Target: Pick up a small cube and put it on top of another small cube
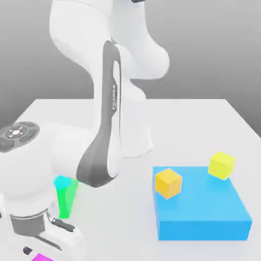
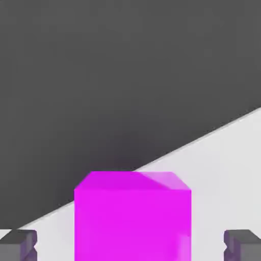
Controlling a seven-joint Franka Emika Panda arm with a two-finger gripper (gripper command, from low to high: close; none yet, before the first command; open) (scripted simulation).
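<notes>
So the gripper (image 2: 130, 247) is spread wide, a fingertip (image 2: 19, 243) off each side of the magenta cube (image 2: 132, 216) with clear gaps, nothing clamped. The cube sits on the white table (image 1: 204, 122) near its edge. In the exterior view it peeks out at the bottom left under the arm, well apart from the blue block (image 1: 204, 214).

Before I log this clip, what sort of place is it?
Most likely a simulated tabletop test scene, not a real room: a plain white table against a blank grey backdrop, with flat-coloured blocks such as the magenta cube, the orange cube and the blue slab.
</notes>
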